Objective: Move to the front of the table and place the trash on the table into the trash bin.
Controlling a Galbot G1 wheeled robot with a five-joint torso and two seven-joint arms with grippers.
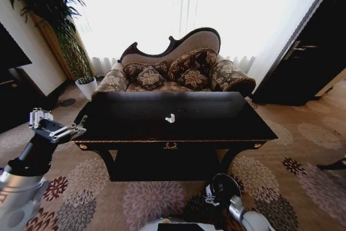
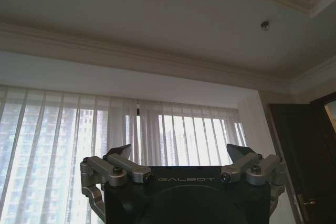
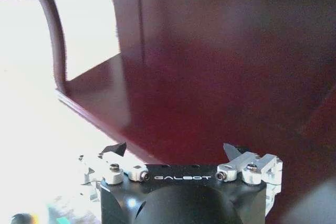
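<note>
Step in hand: the robot is facing the long front edge of the glossy black table (image 1: 216, 125), so the approach is looking nearly complete; no piece of trash is being held and nothing is being carried toward a bin.

Trash: one small white crumpled scrap (image 1: 170, 118) is lying near the middle of the tabletop, ahead of and well apart from both pincers; it is probably paper, though it is too small to say firmly.

Left gripper (image 1: 82, 123): it is hovering raised just beside the table's left front corner, with the scrap lying off to its right and farther in. In the left wrist view the left gripper (image 2: 178, 153) is pointing up toward sheer curtains (image 2: 105, 129) and the ceiling; its jaws are standing spread wide, empty, touching nothing.

Right gripper (image 3: 176, 148): in the right wrist view it is sitting low, close before a dark reddish wooden panel (image 3: 226, 66); its jaws are likewise spread apart, gripping nothing. In the head view the right arm is hanging low in front of the table.

Next move, as a judgement: a pincer is needing to tilt downward, reach in over the tabletop to the scrap, and settle its open jaws either side of it before pinching
</note>
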